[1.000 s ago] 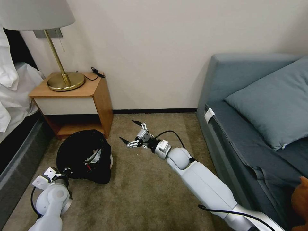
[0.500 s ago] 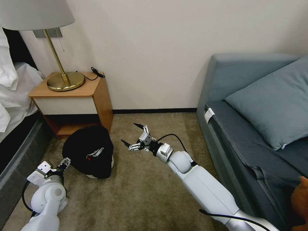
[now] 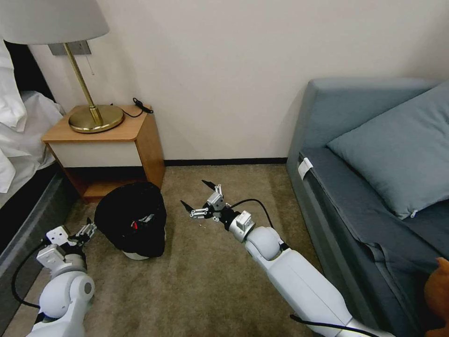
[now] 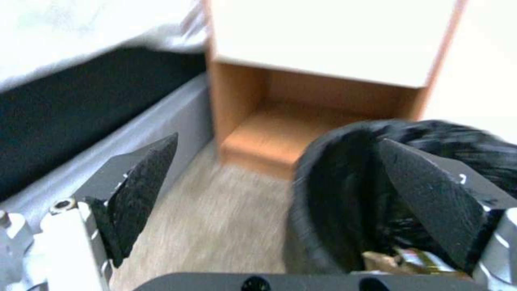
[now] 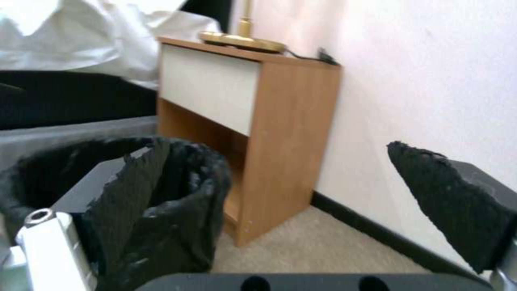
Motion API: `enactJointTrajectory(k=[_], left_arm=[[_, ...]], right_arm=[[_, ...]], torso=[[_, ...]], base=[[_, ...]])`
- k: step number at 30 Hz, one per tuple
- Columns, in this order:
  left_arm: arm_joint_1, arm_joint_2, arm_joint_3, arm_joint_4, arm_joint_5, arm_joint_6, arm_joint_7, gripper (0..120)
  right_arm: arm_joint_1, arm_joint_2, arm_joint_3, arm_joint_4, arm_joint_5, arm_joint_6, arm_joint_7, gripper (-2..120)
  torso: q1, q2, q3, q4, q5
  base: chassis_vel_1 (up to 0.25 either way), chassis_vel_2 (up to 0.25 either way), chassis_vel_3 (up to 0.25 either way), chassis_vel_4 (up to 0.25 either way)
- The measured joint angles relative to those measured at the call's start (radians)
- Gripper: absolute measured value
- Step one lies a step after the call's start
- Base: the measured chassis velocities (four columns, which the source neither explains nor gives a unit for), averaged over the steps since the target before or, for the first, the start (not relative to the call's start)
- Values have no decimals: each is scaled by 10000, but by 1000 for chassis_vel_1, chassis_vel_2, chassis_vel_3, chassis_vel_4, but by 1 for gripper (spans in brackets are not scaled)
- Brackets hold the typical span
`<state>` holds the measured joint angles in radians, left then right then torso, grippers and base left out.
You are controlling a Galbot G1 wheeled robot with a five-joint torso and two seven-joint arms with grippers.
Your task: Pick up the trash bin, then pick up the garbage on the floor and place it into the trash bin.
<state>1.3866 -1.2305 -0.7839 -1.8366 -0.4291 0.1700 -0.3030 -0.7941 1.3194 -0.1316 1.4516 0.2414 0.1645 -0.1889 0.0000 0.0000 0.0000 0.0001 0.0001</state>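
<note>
The trash bin (image 3: 126, 213), black with a crinkly bag over its rim, stands on the carpet in front of the nightstand. Garbage (image 3: 140, 221) lies inside it, showing as red and white scraps. My left gripper (image 3: 86, 229) hangs open just left of the bin's rim, holding nothing. In the left wrist view, the bin (image 4: 339, 182) sits beside the open left gripper (image 4: 278, 140), with garbage (image 4: 409, 258) at its bottom. My right gripper (image 3: 201, 199) is open and empty above the carpet to the right of the bin. The right wrist view shows the bin (image 5: 188, 194) behind the open right gripper (image 5: 278, 143).
A wooden nightstand (image 3: 107, 140) with a brass lamp (image 3: 93, 117) stands against the wall behind the bin. A bed (image 3: 18, 154) runs along the left, a blue-grey sofa (image 3: 374, 187) along the right. A brown plush toy (image 3: 439, 290) lies on the sofa's near end.
My left gripper has let go of the bin's rim and drawn back to the left. The bin has settled upright on the carpet. The right arm has shifted slightly.
</note>
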Motion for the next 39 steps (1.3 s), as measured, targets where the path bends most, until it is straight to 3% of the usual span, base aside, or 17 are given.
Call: enactJointTrajectory(k=[2, 3, 4, 6, 12, 13, 14, 15, 16, 17, 19, 22, 39], left_arm=[[46, 27, 18, -71, 229, -56, 179, 100], [120, 104, 84, -224, 806, -188, 643, 100], [120, 104, 84, -224, 806, -188, 643, 100], [139, 287, 323, -451, 1445, -309, 1332, 100], [48, 358, 906, -488, 2035, -336, 1618, 100], [29, 278, 1143, -550, 2324, -348, 1575, 100], [14, -2, 1751, -768, 2859, -360, 1580, 100], [14, -2, 1751, -768, 2859, -360, 1580, 100], [9, -270, 2198, -920, 3097, -314, 1576, 100], [9, -270, 2198, -920, 3097, -314, 1576, 100], [-31, -522, 2623, -967, 3147, -153, 1380, 100], [-82, -590, 2726, -833, 3146, -44, 1125, 100], [-91, -585, 2684, -790, 3068, -22, 1068, 100]], right_arm=[[-53, 4, 54, 29, 53, -67, 105, 100], [-180, 19, 201, 75, 142, -209, 349, 100], [-180, 19, 201, 75, 142, -209, 349, 100], [-504, 56, 529, 140, 405, -620, 1041, 100], [-925, 109, 1118, 168, 916, -1250, 1612, 100], [-994, 108, 1256, 108, 1026, -1315, 1667, 100], [-1059, 89, 1447, -58, 1125, -1382, 1682, 100], [-1059, 89, 1447, -58, 1125, -1382, 1682, 100], [-1072, 82, 1592, -186, 1148, -1390, 1681, 100], [-1072, 82, 1592, -186, 1148, -1390, 1681, 100], [-1094, 55, 1835, -367, 1159, -1491, 1657, 100], [-1115, 25, 1989, -436, 1158, -1585, 1599, 100], [-1104, 17, 1976, -445, 1131, -1578, 1547, 100]], torso=[[0, 0, 0, 0, 0], [0, 0, 0, 0, 0], [0, 0, 0, 0, 0], [0, 0, 0, -2, 1], [0, 0, 0, -3, 1], [0, 0, 0, 0, 2], [0, 0, 0, -1, 3], [0, 0, 0, -1, 3], [0, 0, 0, -3, 0], [0, 0, 0, -3, 0], [0, -1, 0, -4, 2], [0, 0, 0, -2, 1], [0, 0, 0, 0, 0]], base=[[0, 0, 0, 0], [0, 0, 0, 0], [0, 0, 0, 0], [0, 0, 0, 0], [0, 0, 0, 0], [0, 0, 0, 0], [0, 0, 0, 0], [0, 0, 0, 0], [0, 0, 0, 0], [0, 0, 0, 0], [0, 0, 0, 0], [0, 0, 0, 0], [0, 0, 0, 0]])
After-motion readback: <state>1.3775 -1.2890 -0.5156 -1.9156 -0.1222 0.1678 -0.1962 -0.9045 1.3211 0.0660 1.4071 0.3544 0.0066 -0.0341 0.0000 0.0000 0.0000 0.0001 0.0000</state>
